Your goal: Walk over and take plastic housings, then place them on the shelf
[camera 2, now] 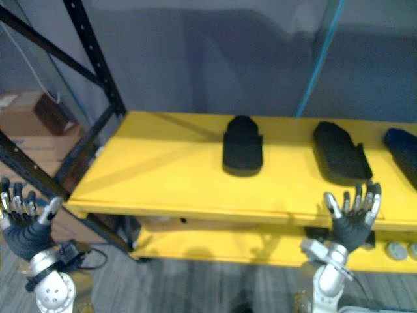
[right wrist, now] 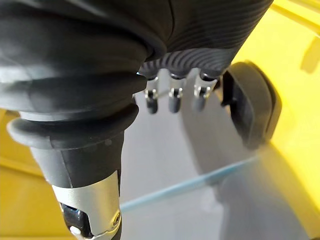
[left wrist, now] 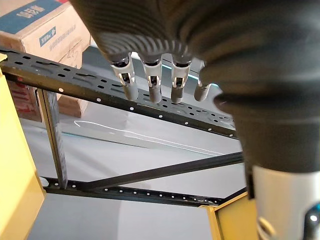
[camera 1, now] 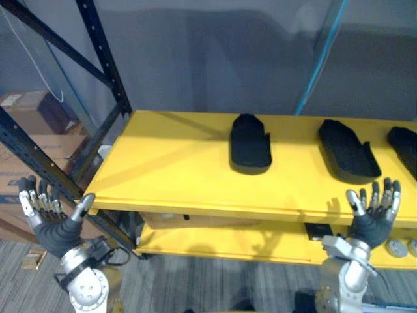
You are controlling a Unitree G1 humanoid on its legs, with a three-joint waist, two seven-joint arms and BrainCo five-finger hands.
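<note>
Housings (camera 1: pixel 250 143) on shelf (camera 1: pixel 163 176); cardboard boxes (camera 1: pixel 29 112) beside.

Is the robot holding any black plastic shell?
No, the left hand and right hand are open and empty, while the black plastic housings lie on the yellow shelf.

Yellow shelf (camera 1: pixel 163 163), three black plastic housings (camera 1: pixel 250 143) on it
</note>
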